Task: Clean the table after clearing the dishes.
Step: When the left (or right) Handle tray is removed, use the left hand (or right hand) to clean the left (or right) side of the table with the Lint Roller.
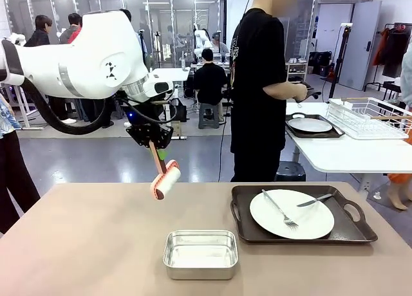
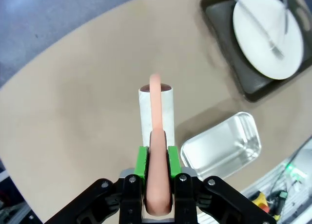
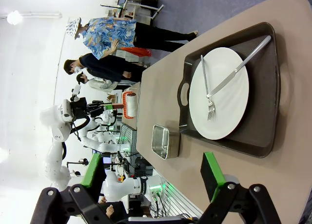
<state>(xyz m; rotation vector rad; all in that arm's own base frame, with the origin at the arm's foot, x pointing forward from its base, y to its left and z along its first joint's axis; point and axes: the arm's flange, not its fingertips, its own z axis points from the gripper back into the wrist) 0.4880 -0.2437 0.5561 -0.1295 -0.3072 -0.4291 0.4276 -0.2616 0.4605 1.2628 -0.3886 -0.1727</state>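
Note:
My left gripper (image 1: 154, 147) hangs above the beige table (image 1: 84, 244), shut on the pink handle of a white lint roller (image 1: 166, 180). In the left wrist view the green pads (image 2: 142, 161) clamp that handle, and the roller (image 2: 156, 112) hangs over bare tabletop. One white plate (image 1: 291, 213) with fork and knife lies on a dark tray (image 1: 351, 228) at the table's right. A second plate (image 1: 309, 125) on a dark tray rests on the white side table. My right gripper (image 3: 152, 177) is open above the table, with the plate (image 3: 219, 92) ahead of it.
A small steel pan (image 1: 201, 253) sits near the front edge, between roller and tray. A person in black (image 1: 257, 83) stands at the far side by the white side table (image 1: 347, 154), which carries a wire rack (image 1: 367, 118).

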